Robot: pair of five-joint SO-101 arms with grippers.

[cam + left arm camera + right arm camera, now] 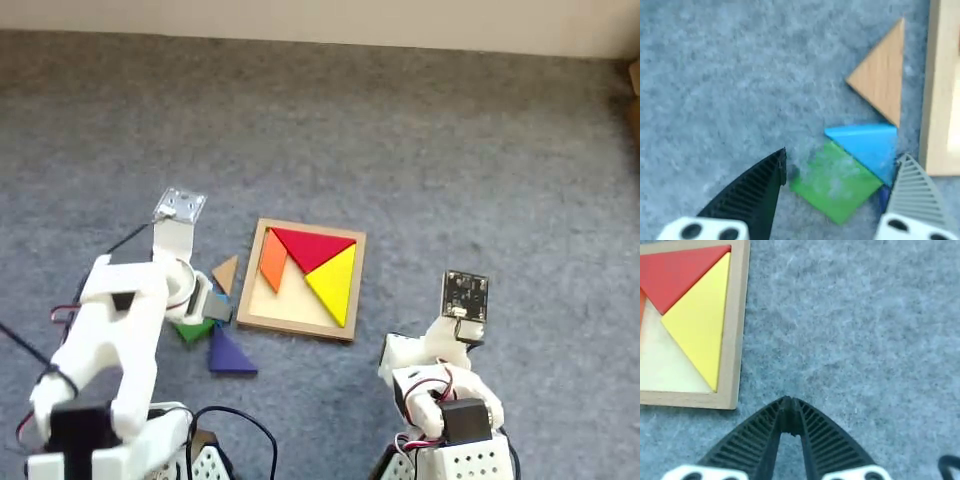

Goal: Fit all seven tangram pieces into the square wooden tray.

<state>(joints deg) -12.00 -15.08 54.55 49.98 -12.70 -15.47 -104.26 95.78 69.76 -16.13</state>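
My left tool is spread wide open, straddling the green piece and blue piece, which touch each other just beside the tray, with the wooden triangle near them. My right tool is clenched on nothing, just off the tray's nearest corner. The tray sits about mid-desk, with the red triangle, yellow triangle and orange piece already in it.

Soft, even light — faint shadows
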